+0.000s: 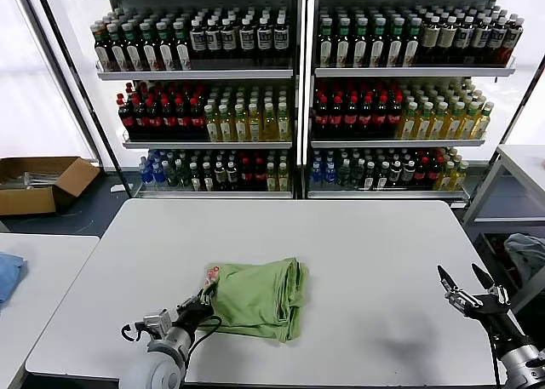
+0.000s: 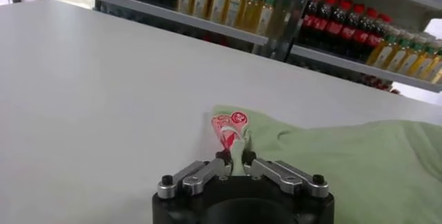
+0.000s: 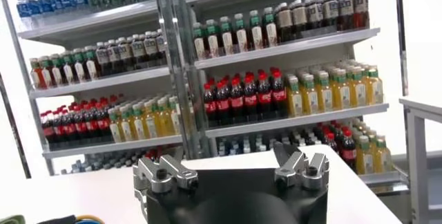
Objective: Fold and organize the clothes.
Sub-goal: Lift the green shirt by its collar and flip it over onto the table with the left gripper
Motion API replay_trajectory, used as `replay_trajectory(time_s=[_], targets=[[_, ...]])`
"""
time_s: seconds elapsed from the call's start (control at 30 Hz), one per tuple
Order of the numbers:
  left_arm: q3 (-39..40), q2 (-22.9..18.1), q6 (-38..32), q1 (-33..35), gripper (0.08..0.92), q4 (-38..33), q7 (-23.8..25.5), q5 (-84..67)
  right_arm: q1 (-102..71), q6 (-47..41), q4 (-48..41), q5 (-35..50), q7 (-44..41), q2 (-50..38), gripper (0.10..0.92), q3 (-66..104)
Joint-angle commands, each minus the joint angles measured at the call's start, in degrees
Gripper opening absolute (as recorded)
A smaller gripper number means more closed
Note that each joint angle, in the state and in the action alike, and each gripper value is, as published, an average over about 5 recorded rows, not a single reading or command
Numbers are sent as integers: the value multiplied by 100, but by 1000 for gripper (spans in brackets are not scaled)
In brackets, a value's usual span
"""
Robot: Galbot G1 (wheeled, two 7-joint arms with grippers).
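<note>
The light green shirt (image 1: 258, 297) lies folded in a bundle on the white table (image 1: 341, 236), near its front edge, with a red-and-white printed bit (image 1: 210, 275) at its left corner. My left gripper (image 1: 204, 305) is at the shirt's left edge, shut on a fold of the green fabric. In the left wrist view the fingertips (image 2: 224, 156) pinch the cloth (image 2: 359, 163) just below the red-and-white print (image 2: 228, 125). My right gripper (image 1: 465, 286) is open and empty above the table's front right corner, far from the shirt; in the right wrist view its fingers (image 3: 297, 166) are spread wide.
Shelves of bottles (image 1: 289, 91) stand behind the table. A second white table (image 1: 43, 278) at the left holds a blue cloth (image 1: 8, 274). A cardboard box (image 1: 38, 183) sits on the floor at the left. A pale cloth (image 1: 528, 257) lies at the right.
</note>
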Motion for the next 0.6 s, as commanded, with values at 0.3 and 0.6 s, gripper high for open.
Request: replay_trajectory(time_s=[0.3, 0.6], targets=[[-2496, 1175, 13, 85, 131, -185, 212, -727, 90, 3, -4, 32, 3, 35, 823, -69], [-3290, 2404, 88, 28, 131, 25, 370, -845, 125, 1, 51, 59, 7, 41, 823, -97]])
